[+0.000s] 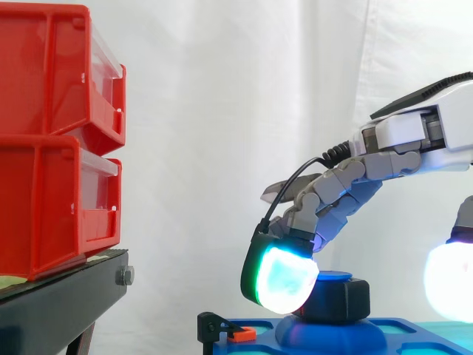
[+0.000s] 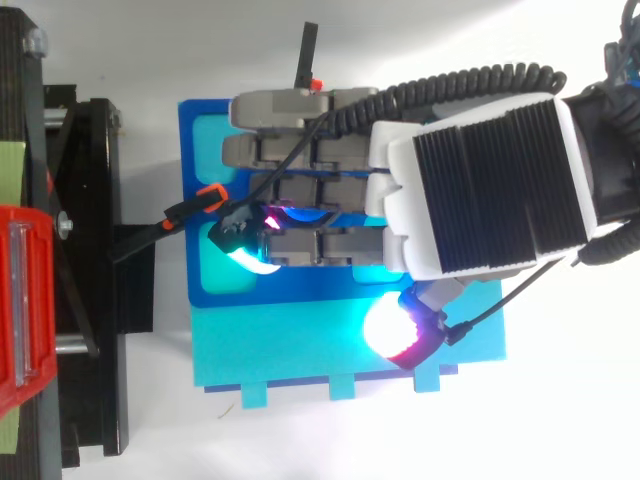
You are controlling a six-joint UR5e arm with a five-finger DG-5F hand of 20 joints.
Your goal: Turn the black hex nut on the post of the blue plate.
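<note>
The black hex nut (image 1: 344, 297) sits on a blue post (image 1: 334, 276) rising from the blue plate (image 1: 414, 329), low in the side view. My hand (image 1: 403, 140) reaches in from the right above it, fingers bent downward over the nut. One glowing fingertip (image 1: 284, 279) rests at the nut's left side. The thumb pad (image 1: 451, 281) glows well to the right, apart from the nut. From above, the hand (image 2: 480, 190) covers the post and nut; the same fingertip (image 2: 245, 255) and the thumb pad (image 2: 390, 330) show over the plate (image 2: 200, 150).
Two stacked red bins (image 1: 52, 133) stand on a black stand (image 1: 66, 296) at the left. A small black clip with an orange part (image 1: 225, 330) sits at the plate's left edge. A lighter cyan panel (image 2: 300, 350) adjoins the plate's near side.
</note>
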